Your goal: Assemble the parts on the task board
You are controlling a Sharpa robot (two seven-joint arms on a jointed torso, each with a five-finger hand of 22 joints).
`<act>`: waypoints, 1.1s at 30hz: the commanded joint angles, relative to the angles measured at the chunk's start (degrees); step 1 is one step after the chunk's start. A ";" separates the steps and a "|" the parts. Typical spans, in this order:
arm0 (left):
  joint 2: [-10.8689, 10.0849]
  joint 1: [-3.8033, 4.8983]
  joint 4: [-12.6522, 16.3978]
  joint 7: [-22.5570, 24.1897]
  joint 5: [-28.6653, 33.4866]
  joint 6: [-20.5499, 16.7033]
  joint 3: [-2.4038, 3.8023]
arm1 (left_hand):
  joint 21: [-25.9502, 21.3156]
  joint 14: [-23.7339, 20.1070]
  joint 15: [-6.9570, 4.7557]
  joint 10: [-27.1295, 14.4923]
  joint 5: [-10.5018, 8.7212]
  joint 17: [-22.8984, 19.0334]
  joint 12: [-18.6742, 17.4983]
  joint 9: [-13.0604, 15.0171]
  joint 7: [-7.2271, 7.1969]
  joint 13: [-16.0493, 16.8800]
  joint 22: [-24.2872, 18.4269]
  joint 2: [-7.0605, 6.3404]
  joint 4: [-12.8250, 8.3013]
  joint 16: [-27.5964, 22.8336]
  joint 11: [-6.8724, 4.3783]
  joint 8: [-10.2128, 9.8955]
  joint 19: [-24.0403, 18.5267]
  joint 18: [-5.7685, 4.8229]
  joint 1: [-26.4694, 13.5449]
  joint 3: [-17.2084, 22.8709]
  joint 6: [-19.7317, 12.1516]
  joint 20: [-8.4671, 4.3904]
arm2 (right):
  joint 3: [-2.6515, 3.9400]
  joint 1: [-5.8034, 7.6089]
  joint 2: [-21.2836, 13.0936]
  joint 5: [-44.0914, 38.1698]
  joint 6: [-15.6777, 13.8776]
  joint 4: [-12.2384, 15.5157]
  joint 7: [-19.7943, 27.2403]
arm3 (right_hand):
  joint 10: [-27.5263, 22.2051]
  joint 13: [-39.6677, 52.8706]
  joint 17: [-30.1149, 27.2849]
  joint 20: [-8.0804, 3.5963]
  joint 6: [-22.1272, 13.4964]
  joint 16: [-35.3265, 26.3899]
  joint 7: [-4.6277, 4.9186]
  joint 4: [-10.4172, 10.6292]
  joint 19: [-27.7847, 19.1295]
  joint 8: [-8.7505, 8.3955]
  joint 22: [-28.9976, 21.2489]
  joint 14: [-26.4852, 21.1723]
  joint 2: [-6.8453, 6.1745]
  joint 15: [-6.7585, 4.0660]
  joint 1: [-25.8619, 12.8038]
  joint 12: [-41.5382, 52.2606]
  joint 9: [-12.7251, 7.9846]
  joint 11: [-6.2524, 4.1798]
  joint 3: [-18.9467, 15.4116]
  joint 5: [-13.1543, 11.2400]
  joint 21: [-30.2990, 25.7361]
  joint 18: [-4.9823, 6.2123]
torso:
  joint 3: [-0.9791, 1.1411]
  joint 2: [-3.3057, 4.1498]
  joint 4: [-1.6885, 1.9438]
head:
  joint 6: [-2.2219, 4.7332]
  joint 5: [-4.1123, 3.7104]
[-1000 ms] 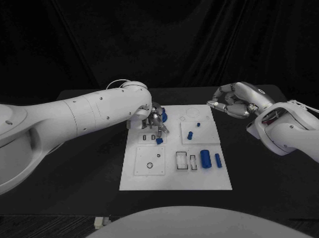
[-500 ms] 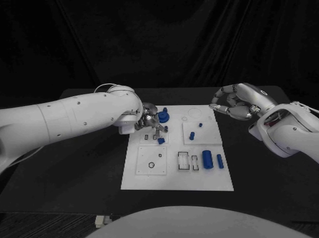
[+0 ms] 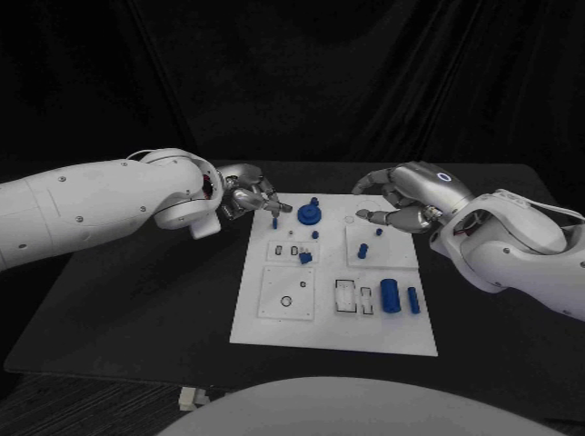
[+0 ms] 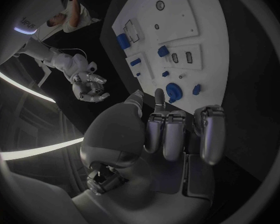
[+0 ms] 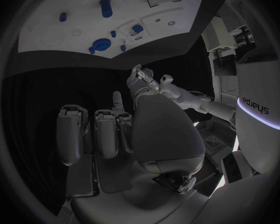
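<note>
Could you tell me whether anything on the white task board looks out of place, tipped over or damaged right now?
Nothing stands out. The white task board lies flat on the black table, the small blue parts rest on it, and both robot hands, left and right, are off the board, holding nothing.

Small blue parts (image 3: 315,234) — shapes too small.

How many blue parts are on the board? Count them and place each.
9 visible: disc, peg beyond it, small pieces mid-board, two cylinders near the right edge. Others may be hidden.
</note>
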 commanded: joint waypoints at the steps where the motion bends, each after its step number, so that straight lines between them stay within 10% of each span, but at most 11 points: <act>1: -1.24 -0.01 1.60 6.87 5.20 -2.19 0.05 | -0.06 5.95 -0.03 5.97 0.30 15.05 0.18 -0.07 0.24 15.00 11.06 0.16 0.53 0.15 0.12 0.03 0.55 -0.41 0.65 -0.36 -1.01 0.19 | 0.02 -0.06 2.43 -6.49 7.97 -1.26 -3.43 | 5.99 15.09 7.30 -0.32 -1.26 0.20 -0.07 -0.52 2.92 -0.70 12.89 4.54 -0.35 -0.30 0.19 0.14 -0.34 -0.58 -0.15 0.56 0.18 -0.12 | -0.03 0.10 0.14 | -0.01 0.34; 8: -3.60 -0.53 3.72 11.41 5.93 -3.51 0.03 | 0.14 5.95 0.36 5.97 0.91 15.05 0.18 -0.68 0.58 15.00 11.32 0.17 0.30 0.15 0.50 0.09 0.78 -0.49 2.75 -0.59 -2.13 0.56 | 0.03 -0.43 8.62 -8.34 13.05 -4.28 -4.87 | 5.99 15.09 7.43 -0.36 -2.85 0.26 0.01 -0.76 2.93 -1.18 12.89 4.56 -0.46 -0.29 -0.20 0.14 -0.53 -0.56 -0.29 0.20 0.19 -0.13 | -0.25 0.41 0.60 | -0.01 0.69; 20: -4.63 -1.88 3.33 12.65 6.07 -3.25 0.02 | -0.49 5.95 0.47 5.97 1.28 15.05 0.18 -0.84 0.65 15.00 11.01 0.48 0.30 0.15 0.60 0.26 0.24 -0.30 3.44 -0.54 -2.29 0.68 | 0.03 -1.14 13.64 -9.01 18.90 -7.32 -6.95 | 5.99 15.09 7.42 -0.29 -3.65 0.32 0.20 -2.96 2.82 4.35 12.82 4.55 -0.43 -0.19 -0.62 0.14 2.89 -0.41 0.64 7.48 0.04 -0.08 | -0.94 0.94 1.20 | -0.01 0.57; 27: -4.53 -2.66 2.62 12.58 6.08 -2.59 0.01 | -0.87 5.95 0.57 5.97 1.27 15.05 0.18 -1.00 0.71 15.00 10.84 0.68 0.52 0.15 0.69 0.37 -0.09 -0.20 3.66 -0.62 -2.34 0.77 | 0.03 -1.81 15.49 -9.05 20.57 -9.05 -7.99 | 5.99 15.09 7.36 -0.18 -5.92 0.31 0.34 -3.25 2.67 7.08 12.70 4.53 -0.28 -0.06 -2.14 0.14 4.84 -0.26 0.45 2.92 -0.30 0.01 | -1.41 1.02 1.47 | -0.01 0.18; 33: -4.32 -2.97 2.10 12.46 6.08 -2.32 0.01 | -1.15 5.95 0.63 5.97 1.31 15.05 0.18 -1.12 0.71 15.00 10.72 0.84 0.64 0.15 0.73 0.46 -0.33 -0.12 3.86 -0.64 -2.31 0.83 | 0.03 -2.55 16.49 -9.06 20.89 -10.34 -8.16 | 5.99 15.09 7.26 -0.11 -6.58 0.28 0.42 -3.11 2.58 7.69 12.63 4.51 -0.28 0.02 -2.82 0.14 5.17 -0.17 0.21 1.31 -0.50 0.06 | -1.37 1.02 1.34 | -0.01 0.39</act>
